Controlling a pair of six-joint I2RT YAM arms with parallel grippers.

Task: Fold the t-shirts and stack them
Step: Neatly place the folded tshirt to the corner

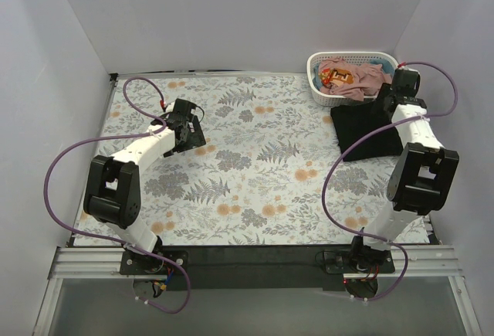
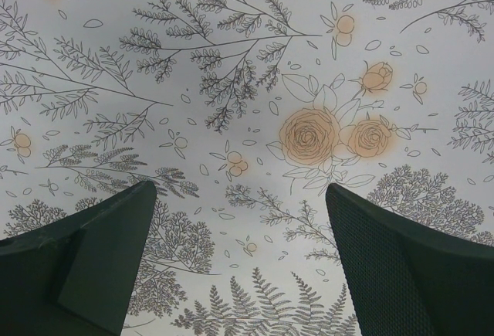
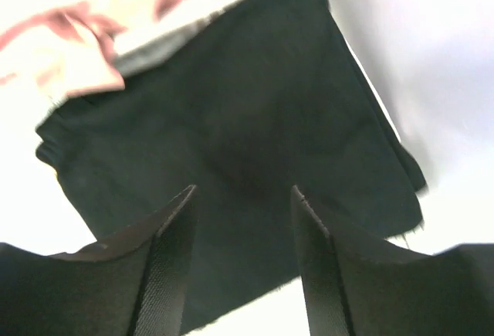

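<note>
The counter is covered edge to edge by a floral-print cloth of grey ferns and orange roses. At its far right lies the black t-shirt, folded into a flat, roughly square shape, its far edge just beside the white slotted basket in the far right corner. The right arm reaches forward over this shirt, while the left arm stretches over bare cloth on the left side, well apart from any garment. In the basket sit crumpled dusty-pink t-shirts, heaped up to the rim; the right wrist view shows pale pink fabric at the black shirt's far edge. The right jaws stand apart just above the black fabric, which shows in the gap between them. The left jaws are wide apart over the printed roses, holding nothing.
</note>
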